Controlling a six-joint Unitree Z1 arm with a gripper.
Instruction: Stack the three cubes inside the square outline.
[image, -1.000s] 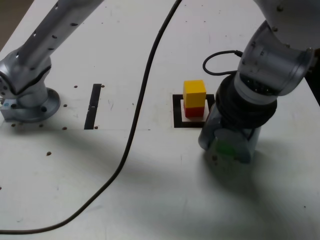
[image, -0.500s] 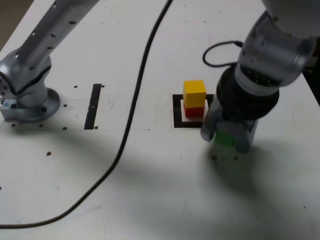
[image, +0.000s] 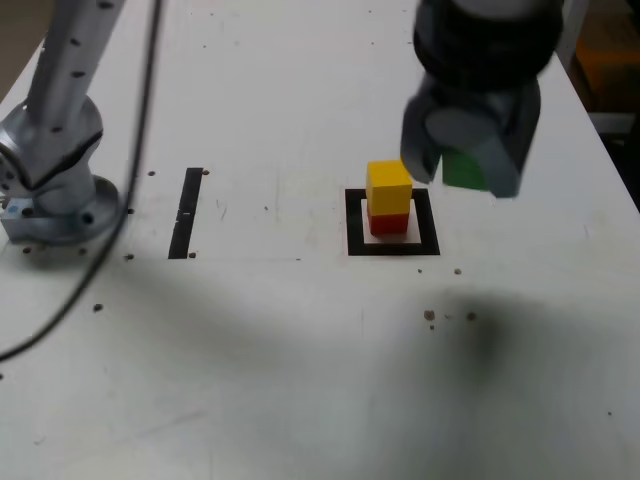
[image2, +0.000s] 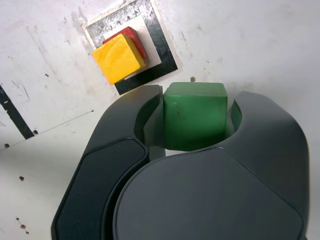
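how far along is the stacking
Done: the yellow cube sits on the red cube inside the outline. In hand: the green cube, gripped between the fingers. Left: setting green on top of yellow and letting go.

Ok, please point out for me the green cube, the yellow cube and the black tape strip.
green cube (image2: 195, 120), wrist view, front face
yellow cube (image: 389, 197), exterior view, side face
black tape strip (image: 185, 214), exterior view, middle
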